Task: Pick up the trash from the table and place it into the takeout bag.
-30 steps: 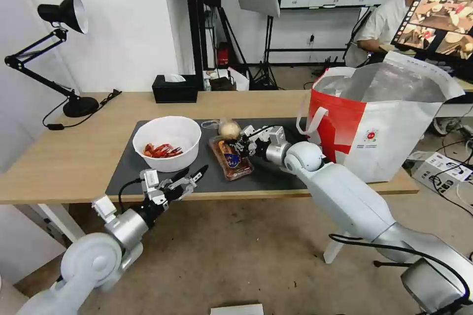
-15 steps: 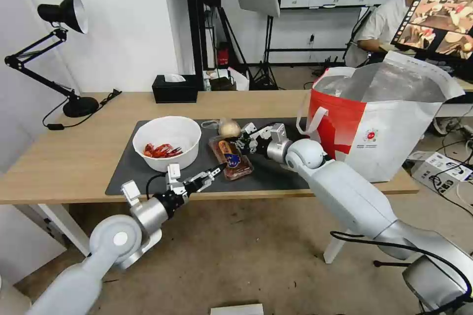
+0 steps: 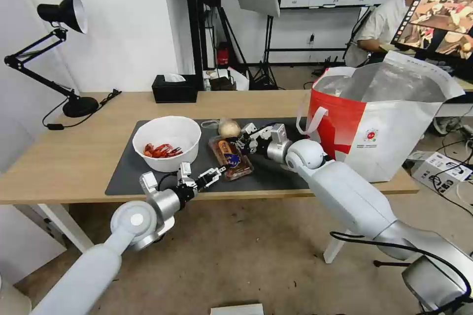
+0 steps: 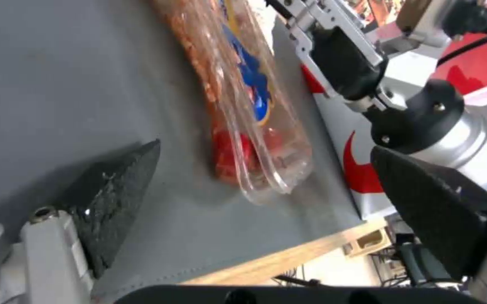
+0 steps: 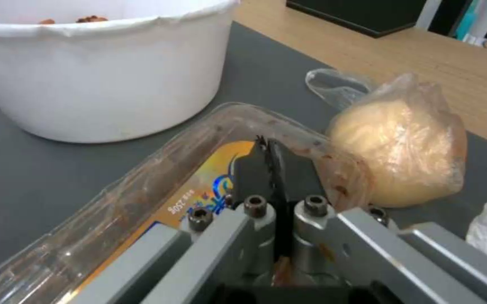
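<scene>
Long light-wood table [image 3: 74, 157] with dark grey mat [image 3: 276, 177] across the middle.

On mat, left part: white bowl [image 3: 167, 142] holding red crayfish shells [image 3: 160, 150].

On mat, centre: clear hinged tray [image 3: 230, 157], lying flat, reddish residue and blue-yellow label inside; same tray in left wrist view [image 4: 243, 97] and right wrist view [image 5: 159, 177].

Just behind tray: bagged beige bun [image 3: 228, 128], touching or nearly touching tray's far corner; seen close in right wrist view [image 5: 398, 143].

Right end of table: takeout bag [image 3: 379, 118], upright, mouth open, foil lining visible.

Far edge of table: black tissue box [image 3: 175, 88]; black desk lamp [image 3: 59, 54] at far left.

Right gripper [image 3: 242, 141]: at tray's far end, fingers pressed together on tray rim [image 5: 271, 169].

Left gripper [image 3: 217, 173]: at mat's near edge, just short of tray's near end, fingers spread wide, holding nothing.
</scene>
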Robot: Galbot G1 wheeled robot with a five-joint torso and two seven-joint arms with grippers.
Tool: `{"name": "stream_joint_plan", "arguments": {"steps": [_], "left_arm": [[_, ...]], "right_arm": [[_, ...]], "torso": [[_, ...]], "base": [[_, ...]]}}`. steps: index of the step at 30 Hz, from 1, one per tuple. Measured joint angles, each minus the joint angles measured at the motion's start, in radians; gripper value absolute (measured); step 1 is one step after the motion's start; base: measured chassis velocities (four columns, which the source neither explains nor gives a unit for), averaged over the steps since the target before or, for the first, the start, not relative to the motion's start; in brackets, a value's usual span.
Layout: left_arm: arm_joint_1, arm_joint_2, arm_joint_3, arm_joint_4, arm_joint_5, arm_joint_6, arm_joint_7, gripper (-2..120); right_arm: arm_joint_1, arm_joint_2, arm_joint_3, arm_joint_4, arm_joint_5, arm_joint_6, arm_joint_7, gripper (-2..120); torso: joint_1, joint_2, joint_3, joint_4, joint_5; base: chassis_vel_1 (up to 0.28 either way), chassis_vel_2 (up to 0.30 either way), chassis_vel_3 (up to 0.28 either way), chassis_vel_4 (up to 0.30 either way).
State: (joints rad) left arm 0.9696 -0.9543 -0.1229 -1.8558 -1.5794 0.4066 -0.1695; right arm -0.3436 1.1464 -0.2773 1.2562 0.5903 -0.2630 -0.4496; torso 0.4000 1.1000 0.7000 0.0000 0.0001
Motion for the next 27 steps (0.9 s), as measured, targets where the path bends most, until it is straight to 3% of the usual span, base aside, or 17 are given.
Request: {"name": "stream_joint_plan", "arguments": {"steps": [27], "left_arm": [[-0.081,-0.050,0.068,0.055,0.009,-0.021,-0.038,100]], "right_arm": [[-0.010,-0.002,0.007,-0.001,-0.003,0.001,-0.001,0]], "torso": [[0.000,0.000,0.000,0.0000,-0.0001]], "base": [[0.000,0.000,0.000,0.000]]}}
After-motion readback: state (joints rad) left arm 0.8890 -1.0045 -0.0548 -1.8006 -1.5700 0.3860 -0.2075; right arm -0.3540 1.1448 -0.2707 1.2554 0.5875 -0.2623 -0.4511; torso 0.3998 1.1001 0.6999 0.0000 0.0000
